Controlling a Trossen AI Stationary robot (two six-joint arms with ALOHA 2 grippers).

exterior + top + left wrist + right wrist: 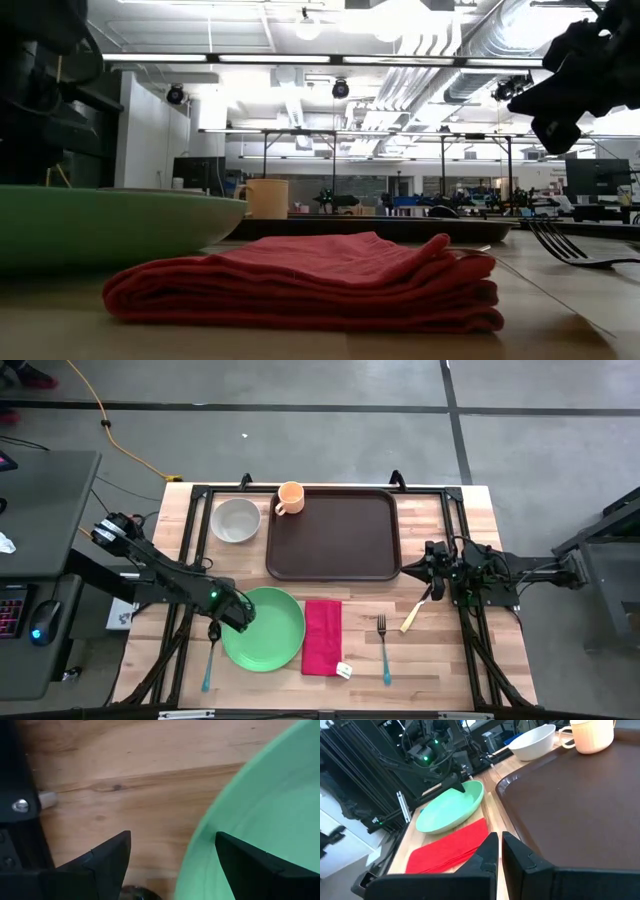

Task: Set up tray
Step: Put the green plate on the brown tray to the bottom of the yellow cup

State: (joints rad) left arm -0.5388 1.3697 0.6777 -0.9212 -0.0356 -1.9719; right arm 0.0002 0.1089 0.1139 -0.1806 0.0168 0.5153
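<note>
**Left arm straddles the plate rim**

The tray [333, 535] lies at the surface's [450, 650] far middle, only a cup [290, 497] on its corner. Left gripper [228, 615], fingers [102, 865] spread either side of the plate [270, 630] rim, likely to lift it trayward. Right gripper [432, 565] waits beside the tray, fingers pressed together.

High view: overhead, facing straight down; whole table [440, 660] and both arms in frame.
Low view: at table-top height, facing level across into the room; red napkin [310, 280] close in the foreground.
Left wrist view: very near the green plate [265, 810] rim and bare wood.
Right wrist view: low over the tray [580, 800], facing the left arm.
Shared: plate, napkin, tray.
</note>
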